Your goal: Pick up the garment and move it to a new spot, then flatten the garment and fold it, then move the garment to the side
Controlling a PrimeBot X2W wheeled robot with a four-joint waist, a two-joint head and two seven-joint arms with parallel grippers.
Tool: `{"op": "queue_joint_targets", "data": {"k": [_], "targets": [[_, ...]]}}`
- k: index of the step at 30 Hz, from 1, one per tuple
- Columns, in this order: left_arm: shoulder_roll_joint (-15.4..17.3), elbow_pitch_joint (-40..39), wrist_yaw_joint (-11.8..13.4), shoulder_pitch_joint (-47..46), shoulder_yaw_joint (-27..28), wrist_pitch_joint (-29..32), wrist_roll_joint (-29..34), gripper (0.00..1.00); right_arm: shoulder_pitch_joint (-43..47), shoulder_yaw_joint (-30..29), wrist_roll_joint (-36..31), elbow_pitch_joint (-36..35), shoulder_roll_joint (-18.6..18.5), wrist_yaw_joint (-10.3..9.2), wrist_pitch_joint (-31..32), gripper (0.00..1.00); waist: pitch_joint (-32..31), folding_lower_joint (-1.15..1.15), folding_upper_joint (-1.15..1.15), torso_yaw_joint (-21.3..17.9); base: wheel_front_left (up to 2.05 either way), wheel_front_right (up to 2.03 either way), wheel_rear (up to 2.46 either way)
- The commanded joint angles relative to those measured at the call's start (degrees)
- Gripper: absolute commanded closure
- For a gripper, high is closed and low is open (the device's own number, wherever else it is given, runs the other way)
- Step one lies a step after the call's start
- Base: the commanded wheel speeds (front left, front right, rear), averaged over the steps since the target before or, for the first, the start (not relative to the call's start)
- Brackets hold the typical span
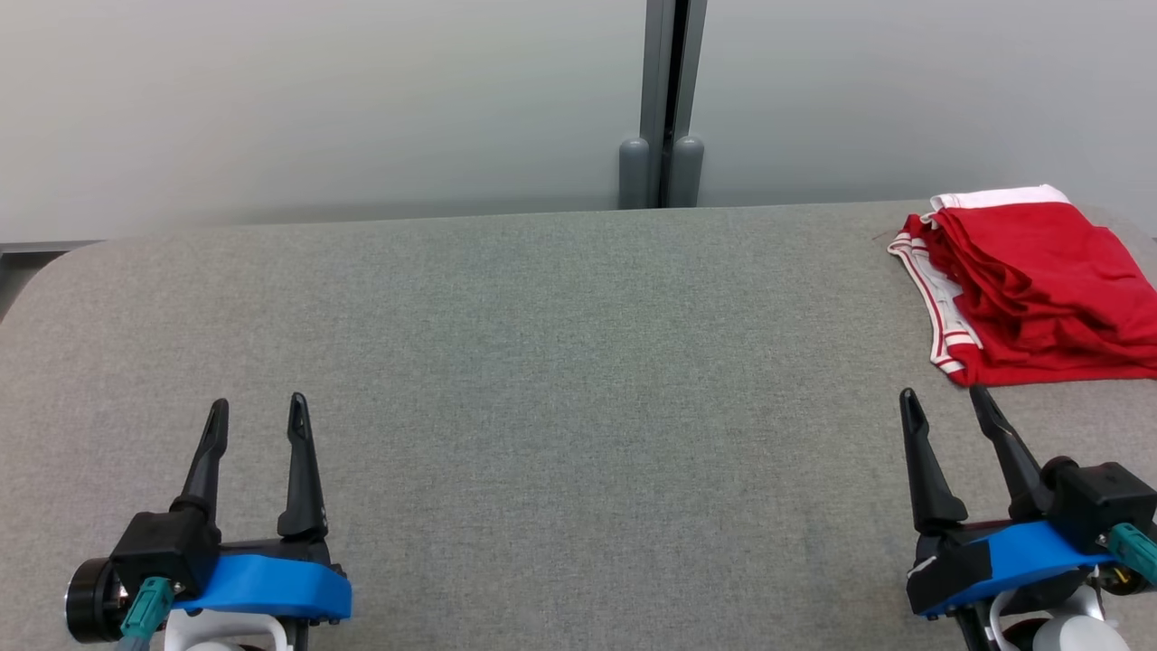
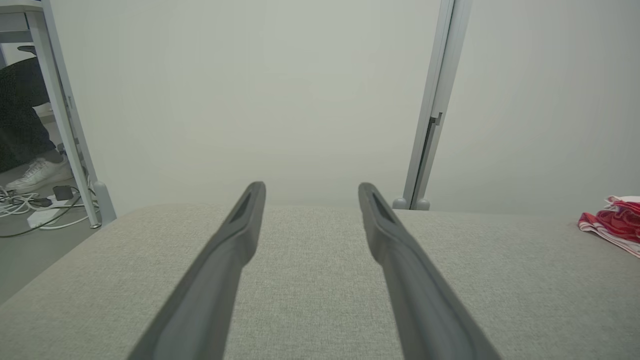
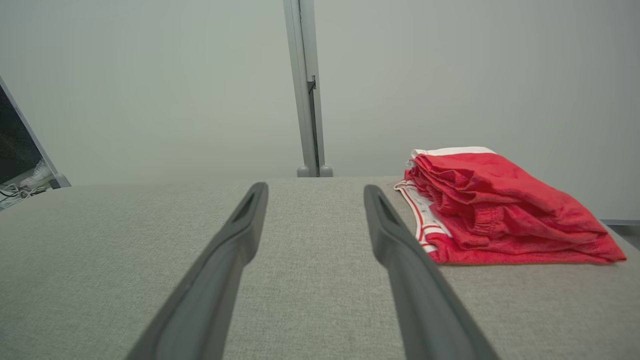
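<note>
Nearest me, the left claw (image 1: 257,402) and right claw (image 1: 943,393) hover over the grey counter (image 1: 542,344), fingers spread, empty. The red garment (image 1: 1048,289) lies folded at the counter's far right, just ahead and right of the right claw; the left claw is well apart.

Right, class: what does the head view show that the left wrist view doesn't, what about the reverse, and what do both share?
Head view adds: the right gripper, open.
Left wrist view adds: a person's shoe, cables on the floor and a white frame leg.
Shared: the open left gripper, the grey table, the red garment at its right end, and the post behind.
</note>
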Motion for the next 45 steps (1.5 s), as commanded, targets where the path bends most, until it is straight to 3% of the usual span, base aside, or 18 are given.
{"op": "queue_joint_targets", "data": {"k": [1,13,14,18,45], "targets": [[0.4,-0.3,0.1,0.4,-0.3,0.1,-0.1,0.00,0.7,-0.2,-0.4,-0.4,0.2,0.02,0.1,0.00,0.1,0.00,0.00,0.0,0.00,0.00,0.00],[0.7,-0.3,1.1,-0.2,-0.4,0.1,-0.4,0.00,0.2,-0.5,0.3,0.0,0.2,0.02,0.3,0.00,0.7,0.00,0.00,0.1,0.00,0.00,0.00],[0.3,-0.1,0.7,0.0,-0.5,0.3,-0.1,1.00,0.1,-0.4,0.2,0.1,0.1,0.00,0.3,1.00,0.8,0.00,0.00,0.1,0.00,0.00,0.00],[-0.7,2.1,0.7,1.4,-1.0,0.5,-0.1,1.00,0.5,-0.3,0.3,2.5,0.3,-0.01,0.6,1.00,0.8,0.00,0.00,0.1,0.00,0.00,0.00],[-2.7,4.0,-2.6,-0.6,3.3,6.6,-26.7,1.00,-0.7,-1.3,28.7,5.0,0.3,-0.01,4.4,1.00,0.0,0.00,0.00,0.1,0.00,0.00,0.00]]}}
